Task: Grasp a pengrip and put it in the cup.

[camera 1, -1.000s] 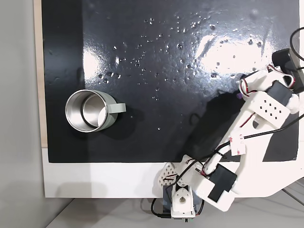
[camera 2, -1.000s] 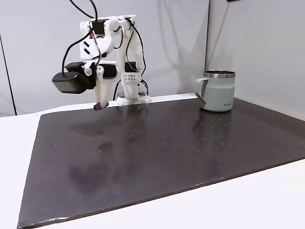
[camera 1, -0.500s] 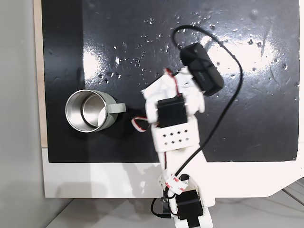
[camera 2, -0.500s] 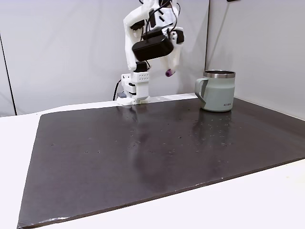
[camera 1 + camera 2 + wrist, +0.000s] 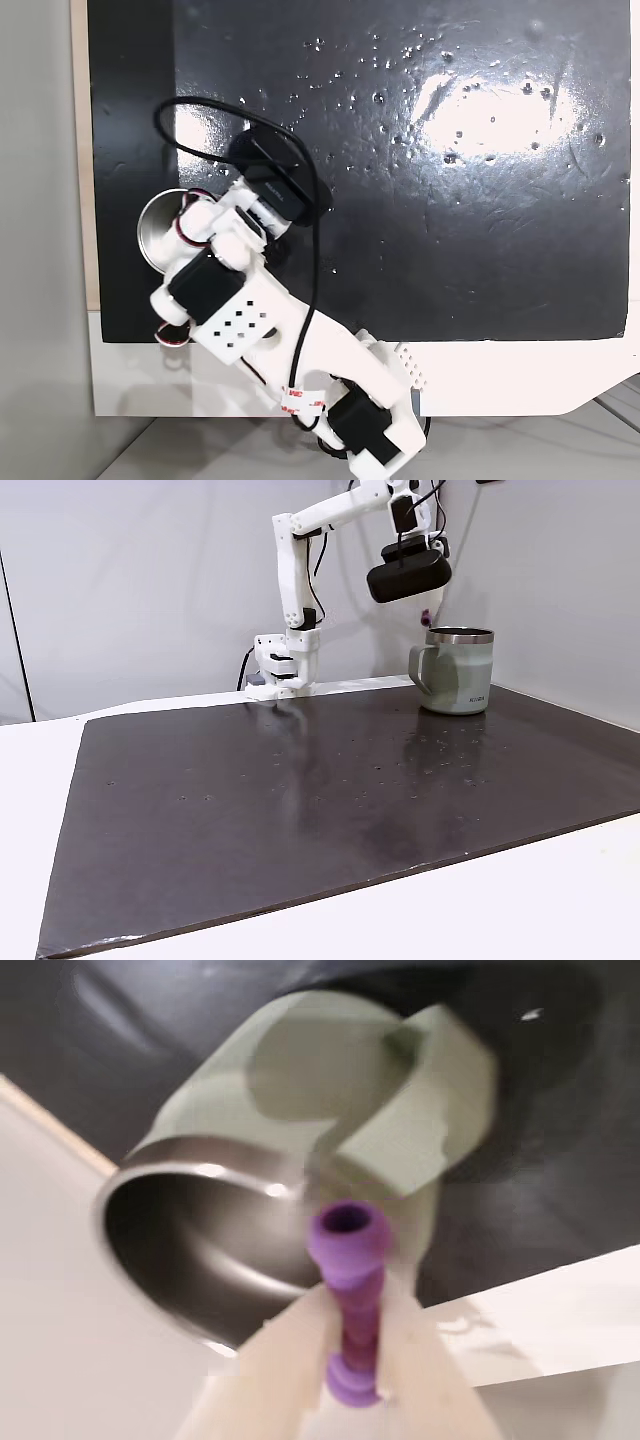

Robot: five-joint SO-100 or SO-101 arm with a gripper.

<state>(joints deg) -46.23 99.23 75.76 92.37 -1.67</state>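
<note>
In the wrist view the purple ribbed pengrip (image 5: 348, 1260) stands upright between my pale fingers (image 5: 270, 1380), so my gripper (image 5: 345, 1305) is shut on it. Just beyond it lies the cup (image 5: 300, 1090), pale grey-green outside, with its flat handle (image 5: 425, 1120) and shiny steel inside (image 5: 190, 1250). From the side fixed view the pengrip (image 5: 427, 617) hangs a little above the rim of the cup (image 5: 455, 675), on its handle side. In the overhead fixed view my arm (image 5: 230, 310) covers most of the cup (image 5: 155, 220).
A glossy black mat (image 5: 300, 780) covers a white table (image 5: 500, 380). My arm's base (image 5: 285, 670) stands at the mat's far edge, left of the cup. A grey wall (image 5: 560, 580) rises close behind and to the right of the cup.
My arm has swung from the mat's right side in the overhead view across to the left, lifting the pengrip from just over the mat to above the cup.
</note>
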